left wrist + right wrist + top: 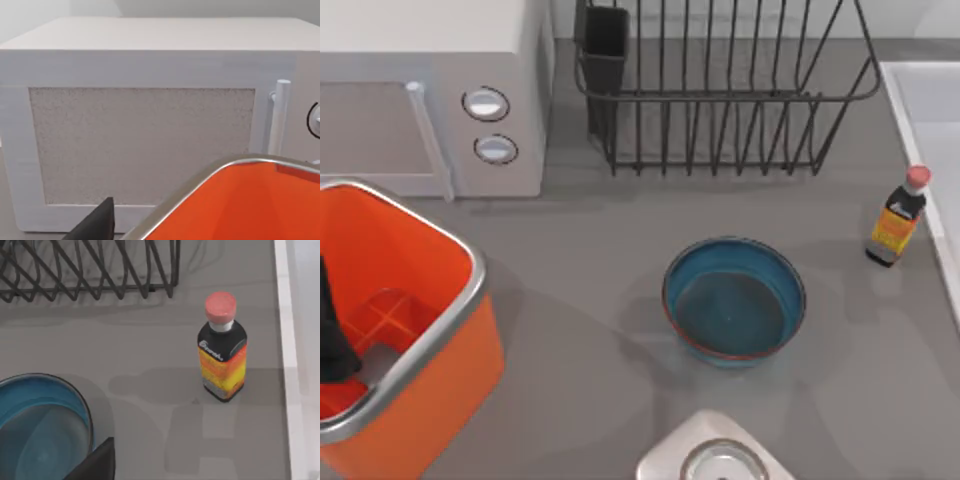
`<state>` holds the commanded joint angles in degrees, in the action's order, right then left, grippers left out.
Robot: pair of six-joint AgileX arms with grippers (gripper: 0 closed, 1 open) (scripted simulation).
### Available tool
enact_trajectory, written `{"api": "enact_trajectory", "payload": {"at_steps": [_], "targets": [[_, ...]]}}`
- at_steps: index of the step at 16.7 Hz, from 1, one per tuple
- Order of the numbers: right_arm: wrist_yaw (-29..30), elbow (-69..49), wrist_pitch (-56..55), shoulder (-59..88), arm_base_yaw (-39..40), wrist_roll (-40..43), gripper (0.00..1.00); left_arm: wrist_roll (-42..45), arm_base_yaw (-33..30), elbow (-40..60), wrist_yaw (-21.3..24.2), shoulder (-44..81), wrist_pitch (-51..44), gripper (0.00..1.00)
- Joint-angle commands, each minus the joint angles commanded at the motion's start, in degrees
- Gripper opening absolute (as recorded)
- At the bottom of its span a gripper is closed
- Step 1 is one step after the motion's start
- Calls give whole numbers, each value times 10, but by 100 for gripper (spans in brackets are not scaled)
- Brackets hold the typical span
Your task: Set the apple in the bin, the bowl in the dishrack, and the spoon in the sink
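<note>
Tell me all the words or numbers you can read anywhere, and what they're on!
Bottle: white writing on the black band under its pink cap, too blurred to read.
Bottle's orange and yellow label: no letters can be made out.
Microwave: two round knobs, no numbers or marks to read.
Bin, bowl, dishrack: no writing.

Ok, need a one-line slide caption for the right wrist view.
Upright sauce bottle with pink cap stands on the grey table between blue bowl, dishrack and sink rim.
</note>
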<state>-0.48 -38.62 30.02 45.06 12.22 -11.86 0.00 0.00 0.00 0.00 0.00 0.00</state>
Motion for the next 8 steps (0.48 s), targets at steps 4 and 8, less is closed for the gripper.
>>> {"api": "enact_trajectory", "payload": {"at_steps": [4,8], "targets": [[-2,-187,151,246,56,-61,100,0,0,0,0,0,0,100],[-2,-354,281,446,105,-115,100,0,0,0,0,0,0,100]]}}
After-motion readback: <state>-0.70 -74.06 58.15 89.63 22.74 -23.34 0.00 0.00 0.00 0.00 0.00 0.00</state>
